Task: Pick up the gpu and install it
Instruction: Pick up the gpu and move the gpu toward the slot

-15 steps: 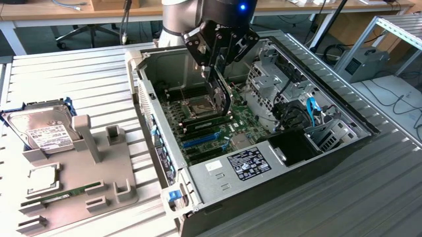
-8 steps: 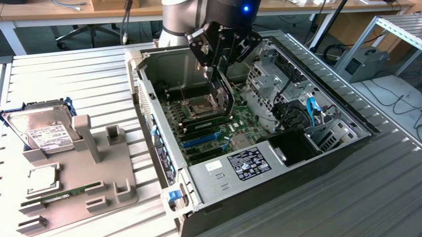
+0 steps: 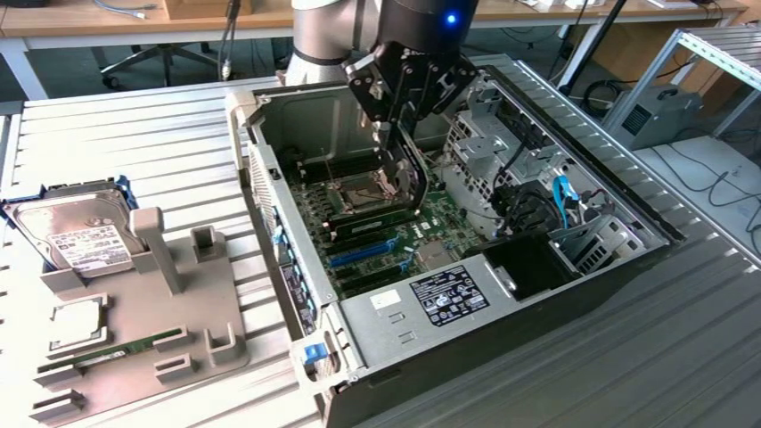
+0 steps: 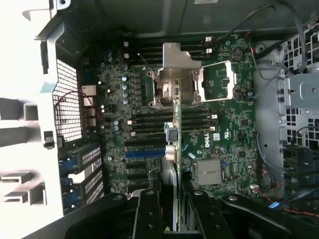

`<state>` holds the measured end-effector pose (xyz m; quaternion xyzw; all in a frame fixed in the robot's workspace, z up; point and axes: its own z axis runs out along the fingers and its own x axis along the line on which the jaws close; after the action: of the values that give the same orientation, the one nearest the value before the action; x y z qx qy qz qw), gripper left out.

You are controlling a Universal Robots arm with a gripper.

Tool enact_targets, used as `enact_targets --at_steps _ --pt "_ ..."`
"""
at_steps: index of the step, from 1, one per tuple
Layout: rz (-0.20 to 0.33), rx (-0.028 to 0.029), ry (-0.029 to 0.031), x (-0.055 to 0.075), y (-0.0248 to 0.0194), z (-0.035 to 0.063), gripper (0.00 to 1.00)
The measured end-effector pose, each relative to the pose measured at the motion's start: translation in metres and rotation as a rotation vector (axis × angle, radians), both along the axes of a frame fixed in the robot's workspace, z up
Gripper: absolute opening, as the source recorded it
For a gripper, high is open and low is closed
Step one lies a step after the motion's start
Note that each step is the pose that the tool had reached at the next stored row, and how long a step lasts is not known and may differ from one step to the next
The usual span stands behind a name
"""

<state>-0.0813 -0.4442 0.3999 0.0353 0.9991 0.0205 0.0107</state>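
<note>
The gripper (image 4: 175, 201) clamps the gpu (image 3: 412, 178), which hangs on edge. The arm (image 3: 333, 27) points straight down into the open computer case (image 3: 283, 209), above the motherboard (image 4: 229, 124).

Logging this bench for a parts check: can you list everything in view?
computer case: one, grey, open, mid-table
motherboard: one, green, inside the computer case
gpu: one, black, edge-on above the motherboard
hard drive: one, silver, white label, at the holder's end
memory stick: one, green, on the holder
square chip: one, silver, on the holder
holder: one, grey, exterior view's left of the computer case
table: one, pale ribbed metal, under everything
gripper: one, black, clamped on the gpu
</note>
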Motion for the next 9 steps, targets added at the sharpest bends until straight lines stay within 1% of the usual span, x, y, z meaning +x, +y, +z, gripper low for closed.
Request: enact_targets --at_steps 9 --pt "0.000 -0.0001 0.0001 0.0024 0.0004 -0.0044 0.26"
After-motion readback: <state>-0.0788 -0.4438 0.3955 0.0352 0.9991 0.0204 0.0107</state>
